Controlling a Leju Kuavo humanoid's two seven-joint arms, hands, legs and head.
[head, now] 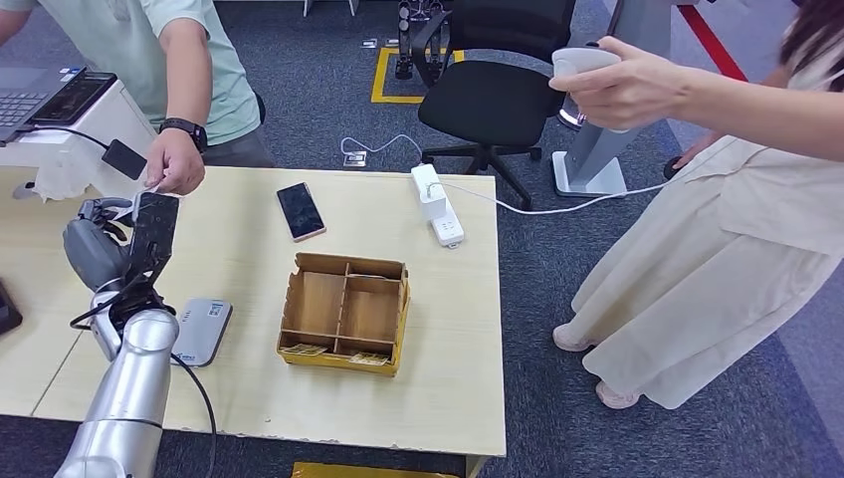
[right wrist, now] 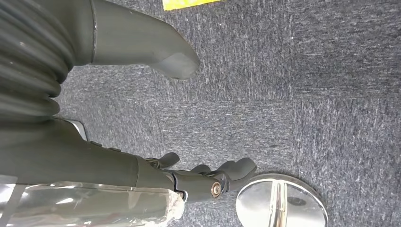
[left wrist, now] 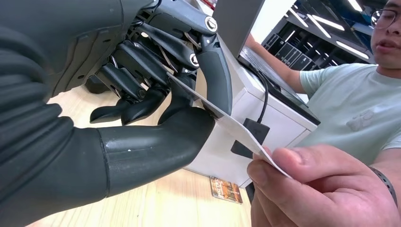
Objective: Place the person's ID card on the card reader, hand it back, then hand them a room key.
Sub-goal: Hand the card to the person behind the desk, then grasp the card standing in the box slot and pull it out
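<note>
While pinched, ID card (left wrist: 222, 120) meets robot hand (left wrist: 156, 90)

A pale wooden table (head: 438, 388) stands on dark blue-grey carpet (head: 557, 279), a black office chair (head: 493, 95) behind it.

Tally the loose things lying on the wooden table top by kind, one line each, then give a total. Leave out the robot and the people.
Dark smartphone with pink edge: 1
White power strip with cable: 1
Grey rounded card reader: 1
Brown cardboard compartment box: 1
Orange printed card: 1
Black object at left edge: 1
Total: 6
</note>
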